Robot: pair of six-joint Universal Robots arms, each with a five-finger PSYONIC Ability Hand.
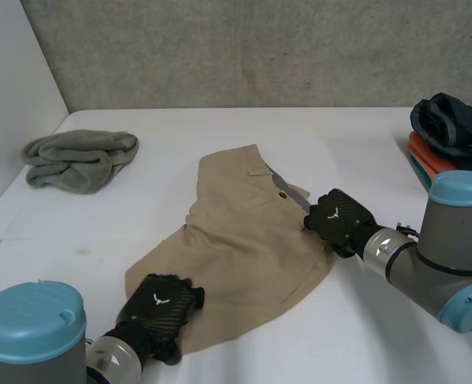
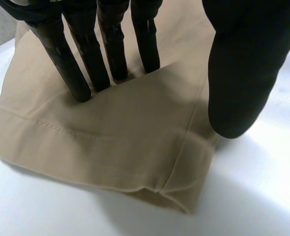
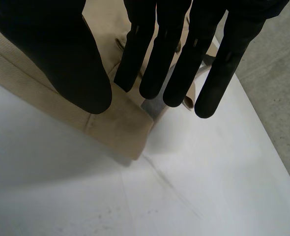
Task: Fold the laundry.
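Tan trousers (image 1: pixel 244 240) lie spread across the middle of the white table, waistband toward the right. My left hand (image 1: pixel 158 308) rests on the leg hem at the near left. In its wrist view straight fingers (image 2: pixel 81 73) press down on the cloth (image 2: pixel 110 142), with the thumb (image 2: pixel 243 83) apart over the hem's side edge, so it is open. My right hand (image 1: pixel 340 218) sits on the waistband end by the button (image 1: pixel 283 194). There the thumb (image 3: pixel 71 64) and straight fingers (image 3: pixel 155 73) close together on the waistband corner (image 3: pixel 125 128).
A crumpled grey towel (image 1: pixel 78 160) lies at the back left of the table (image 1: pixel 220 132). At the right edge a dark garment (image 1: pixel 452 120) tops an orange one (image 1: pixel 428 160). A grey wall stands behind the table.
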